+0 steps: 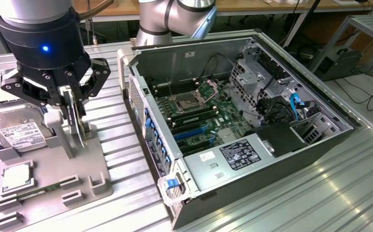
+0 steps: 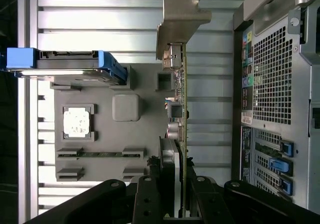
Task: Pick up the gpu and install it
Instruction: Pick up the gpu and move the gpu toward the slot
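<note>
Gpu (image 2: 175,54) stands edgewise in the grey tray (image 1: 45,164) near the tabletop's (image 1: 290,193) edge on the exterior view's left, your pincer (image 1: 72,116) pinching its flat faces; likely stiff, light, fragile, so grip bare board.

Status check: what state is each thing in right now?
tool: shut on the gpu
gpu: on edge, gripped, over the gray tray
computer case: side open
hard drive: resting in the tray
memory stick: lying in a tray slot
</note>
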`<move>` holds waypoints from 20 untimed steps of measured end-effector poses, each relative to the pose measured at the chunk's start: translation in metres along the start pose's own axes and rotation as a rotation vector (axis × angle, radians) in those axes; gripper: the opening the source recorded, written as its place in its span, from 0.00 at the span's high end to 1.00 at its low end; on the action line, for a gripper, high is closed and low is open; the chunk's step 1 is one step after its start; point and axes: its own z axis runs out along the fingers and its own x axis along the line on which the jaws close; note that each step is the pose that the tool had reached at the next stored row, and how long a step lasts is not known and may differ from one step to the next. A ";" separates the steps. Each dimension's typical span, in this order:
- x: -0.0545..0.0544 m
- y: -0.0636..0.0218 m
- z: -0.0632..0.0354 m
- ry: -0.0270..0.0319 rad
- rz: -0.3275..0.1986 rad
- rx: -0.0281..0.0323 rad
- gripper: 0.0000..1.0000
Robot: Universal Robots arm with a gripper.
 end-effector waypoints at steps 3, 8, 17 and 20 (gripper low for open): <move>0.000 0.0001 -0.0018 0.0000 0.000 0.0000 0.72; 0.000 0.0003 -0.0046 0.0000 0.000 0.0000 0.72; 0.000 0.0005 -0.0099 0.0000 0.000 0.0000 0.72; 0.000 0.0006 -0.0116 0.0001 0.000 0.0001 0.72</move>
